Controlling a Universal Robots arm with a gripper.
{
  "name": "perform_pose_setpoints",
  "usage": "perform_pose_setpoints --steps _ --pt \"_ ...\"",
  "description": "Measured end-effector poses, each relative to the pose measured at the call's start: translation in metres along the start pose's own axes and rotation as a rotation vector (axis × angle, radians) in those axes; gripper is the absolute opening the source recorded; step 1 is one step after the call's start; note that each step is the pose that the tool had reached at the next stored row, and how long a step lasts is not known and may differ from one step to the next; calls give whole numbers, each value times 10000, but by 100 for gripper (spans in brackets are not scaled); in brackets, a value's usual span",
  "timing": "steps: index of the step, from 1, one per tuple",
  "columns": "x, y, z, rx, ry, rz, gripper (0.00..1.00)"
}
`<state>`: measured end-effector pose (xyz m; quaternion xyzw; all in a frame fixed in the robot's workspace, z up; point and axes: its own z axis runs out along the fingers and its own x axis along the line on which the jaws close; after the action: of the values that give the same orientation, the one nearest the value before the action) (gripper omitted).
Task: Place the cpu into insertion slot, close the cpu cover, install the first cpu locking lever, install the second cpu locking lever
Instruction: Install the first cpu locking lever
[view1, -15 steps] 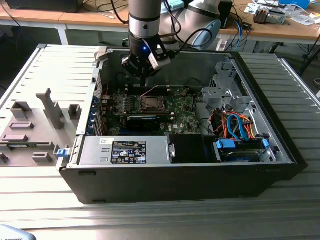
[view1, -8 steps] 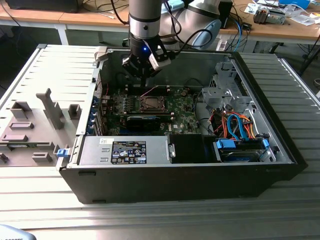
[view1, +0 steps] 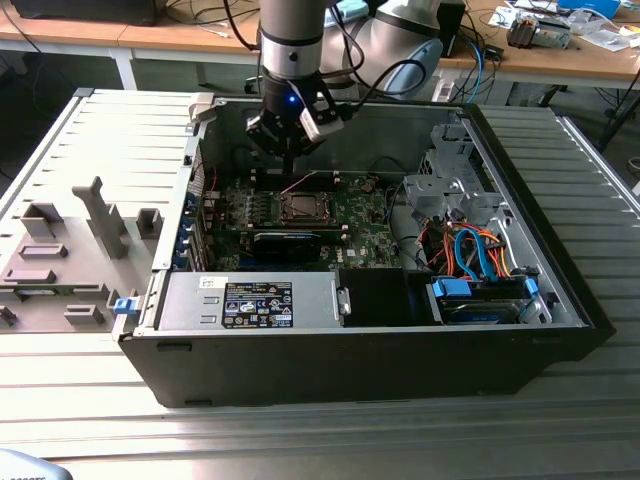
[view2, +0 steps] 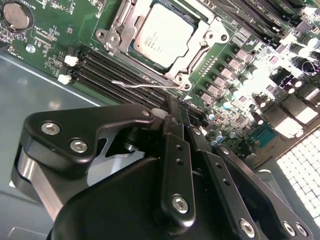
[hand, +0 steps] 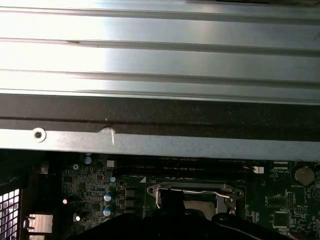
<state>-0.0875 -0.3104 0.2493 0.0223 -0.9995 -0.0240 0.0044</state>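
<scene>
The cpu (view2: 162, 35), a silvery square chip, lies flat in the insertion slot (view1: 300, 207) on the green motherboard (view2: 45, 35). The cpu cover (view2: 212, 37), a silvery frame, lies down around the chip's top. A thin wire locking lever (view2: 142, 84) runs along the socket's edge beside the black memory slots, its bent end free. My gripper (view2: 179, 104) hangs just above that edge, its black fingers pressed together with nothing between them. In the exterior view the gripper (view1: 290, 158) sits above the back of the socket. The first wrist view shows the cover (hand: 227, 192) with a lever (hand: 200, 190) along it.
The open computer case (view1: 560, 300) lies on a ribbed metal table. Memory slots (view2: 110, 67) flank the socket. A power supply (view1: 250, 300) sits at the front, a drive cage with orange and blue cables (view1: 470, 250) on the exterior view's right. A grey fixture tray (view1: 70, 250) lies outside on the left.
</scene>
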Motion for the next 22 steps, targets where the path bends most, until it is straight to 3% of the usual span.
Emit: perform_pose_setpoints --steps 22 --pt "-70 -4 24 0 -1 0 11"
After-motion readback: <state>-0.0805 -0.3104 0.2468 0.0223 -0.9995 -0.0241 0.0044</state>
